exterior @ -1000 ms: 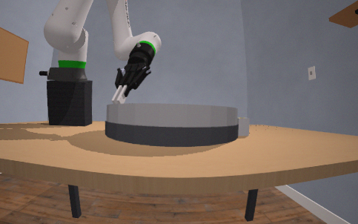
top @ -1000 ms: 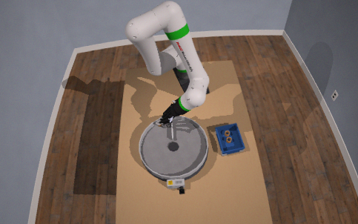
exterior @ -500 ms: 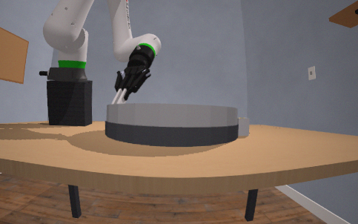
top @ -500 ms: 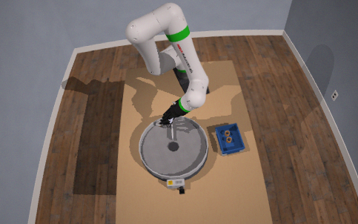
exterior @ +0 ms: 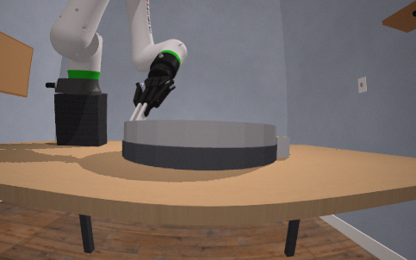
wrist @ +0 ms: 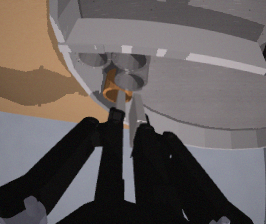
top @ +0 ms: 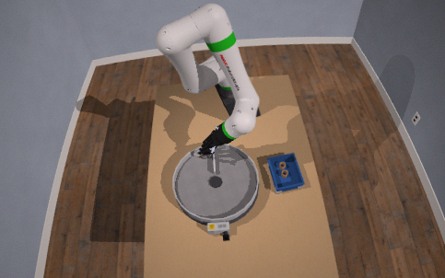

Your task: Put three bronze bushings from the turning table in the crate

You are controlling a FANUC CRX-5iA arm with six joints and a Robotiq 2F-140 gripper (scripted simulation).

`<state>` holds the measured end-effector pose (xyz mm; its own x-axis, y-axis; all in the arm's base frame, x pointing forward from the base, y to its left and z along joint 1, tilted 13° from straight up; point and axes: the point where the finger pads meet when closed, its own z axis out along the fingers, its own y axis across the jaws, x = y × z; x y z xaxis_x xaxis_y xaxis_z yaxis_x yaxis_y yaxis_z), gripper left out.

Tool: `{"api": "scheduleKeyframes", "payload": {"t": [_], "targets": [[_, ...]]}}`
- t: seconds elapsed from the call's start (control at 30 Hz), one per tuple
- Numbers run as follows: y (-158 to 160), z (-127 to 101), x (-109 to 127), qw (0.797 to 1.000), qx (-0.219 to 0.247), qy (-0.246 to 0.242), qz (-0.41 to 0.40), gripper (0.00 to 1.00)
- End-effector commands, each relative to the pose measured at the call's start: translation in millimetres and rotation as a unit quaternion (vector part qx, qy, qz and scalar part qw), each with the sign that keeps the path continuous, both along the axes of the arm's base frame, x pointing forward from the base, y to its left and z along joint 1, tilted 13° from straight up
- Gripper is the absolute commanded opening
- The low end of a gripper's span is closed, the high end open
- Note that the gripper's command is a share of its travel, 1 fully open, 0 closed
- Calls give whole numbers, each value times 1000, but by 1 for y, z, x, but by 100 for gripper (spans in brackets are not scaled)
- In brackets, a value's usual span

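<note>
The round grey turning table (top: 216, 183) stands mid-table and also shows in the side view (exterior: 200, 144). My gripper (top: 201, 151) (exterior: 135, 116) hangs over its far left rim, tilted, with the fingertips just at rim height. In the wrist view the fingers (wrist: 124, 99) are shut to a narrow gap, with nothing seen between them. Just beyond the tips lies a bronze bushing (wrist: 111, 87), beside grey bushings (wrist: 127, 64). The blue crate (top: 288, 170) sits right of the turning table and holds two bronze bushings (top: 279, 163) (top: 285, 173).
The arm's black base block (exterior: 81, 118) stands behind the turning table. A small white box (top: 217, 226) sits at the turning table's front edge. The turning table has a raised rim all round and a dark hub (top: 215, 181).
</note>
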<state>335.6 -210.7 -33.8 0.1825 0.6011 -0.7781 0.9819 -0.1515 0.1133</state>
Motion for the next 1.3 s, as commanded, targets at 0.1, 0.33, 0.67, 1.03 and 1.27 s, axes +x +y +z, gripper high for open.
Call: {"api": "scheduleKeyframes", "payload": {"t": [0.1,0.33,0.67,1.03,1.27], "targets": [[0,0,0,1000,0,0,0,7],[0,0,0,1000,0,0,0,7],[0,0,0,1000,0,0,0,0],[0,0,0,1000,0,0,0,0],[0,0,0,1000,0,0,0,0]]}}
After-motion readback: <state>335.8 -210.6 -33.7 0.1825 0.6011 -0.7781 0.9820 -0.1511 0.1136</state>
